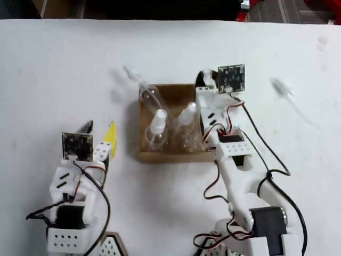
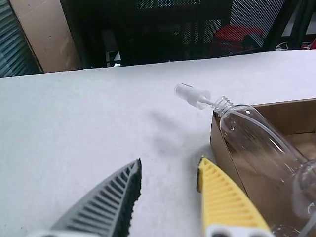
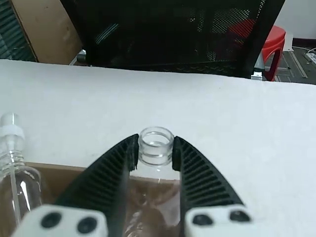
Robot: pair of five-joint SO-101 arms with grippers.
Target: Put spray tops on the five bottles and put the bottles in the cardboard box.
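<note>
My right gripper is shut on the neck of a clear bottle that has no spray top, held at the far right side of the cardboard box. In the high view that gripper hangs over the box's far right corner. Capped bottles stand inside the box. One capped bottle leans out over the far left corner, its spray top past the rim. My left gripper is open with nothing in it, just left of the box above the table.
A loose spray top with a dip tube lies on the white table to the right of the box. Cables trail along the right arm. Beyond the table's far edge stand dark furniture and a red stool.
</note>
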